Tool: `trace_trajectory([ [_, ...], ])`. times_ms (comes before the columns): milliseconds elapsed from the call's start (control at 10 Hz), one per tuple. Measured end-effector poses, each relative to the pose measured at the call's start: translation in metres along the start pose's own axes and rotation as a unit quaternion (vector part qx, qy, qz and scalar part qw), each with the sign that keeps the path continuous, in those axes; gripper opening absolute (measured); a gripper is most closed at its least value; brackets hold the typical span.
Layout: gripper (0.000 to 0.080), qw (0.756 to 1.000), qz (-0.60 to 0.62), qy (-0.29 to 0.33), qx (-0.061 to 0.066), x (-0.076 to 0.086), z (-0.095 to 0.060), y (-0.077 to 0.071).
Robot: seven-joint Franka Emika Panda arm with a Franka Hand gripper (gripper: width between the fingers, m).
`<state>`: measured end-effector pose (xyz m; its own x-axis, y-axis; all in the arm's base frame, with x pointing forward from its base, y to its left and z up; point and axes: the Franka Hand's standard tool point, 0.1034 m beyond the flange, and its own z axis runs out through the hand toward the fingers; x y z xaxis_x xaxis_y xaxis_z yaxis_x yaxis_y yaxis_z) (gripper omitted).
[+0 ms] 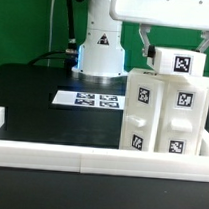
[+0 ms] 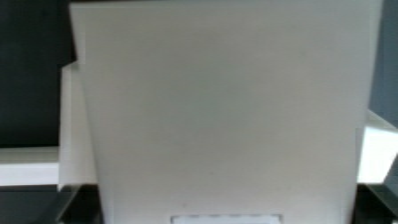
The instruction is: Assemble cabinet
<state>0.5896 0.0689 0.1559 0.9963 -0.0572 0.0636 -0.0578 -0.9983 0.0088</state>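
Gripper [image 1: 176, 49] points straight down over the cabinet [image 1: 167, 111]

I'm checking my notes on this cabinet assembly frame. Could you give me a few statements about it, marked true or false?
1. The marker board lies flat on the black table. True.
2. The cabinet stands at the exterior view's left. False: it stands at the right, near the front rim.
3. The gripper hangs over the marker board. False: it is above the cabinet.
4. A white surface fills most of the wrist view. True.
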Motion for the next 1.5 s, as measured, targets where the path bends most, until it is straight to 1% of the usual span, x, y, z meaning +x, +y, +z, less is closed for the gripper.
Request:
trace_trajectory([
  [200, 0.0563, 1.0, -0.001, 0.019, 0.004, 0.003, -0.0002, -0.0022],
  [1000, 0.0563, 1.0, 0.018, 0.019, 0.005, 0.003, -0.0001, -0.0024],
  [1100, 0.0563, 0.999, 0.041, 0.019, 0.007, 0.0029, -0.0001, -0.0028],
  [1400, 0.0563, 0.982, 0.186, 0.013, 0.021, 0.002, 0.0001, -0.0072],
  [1500, 0.0563, 0.978, 0.207, 0.012, 0.024, 0.0019, 0.0002, -0.0081],
])
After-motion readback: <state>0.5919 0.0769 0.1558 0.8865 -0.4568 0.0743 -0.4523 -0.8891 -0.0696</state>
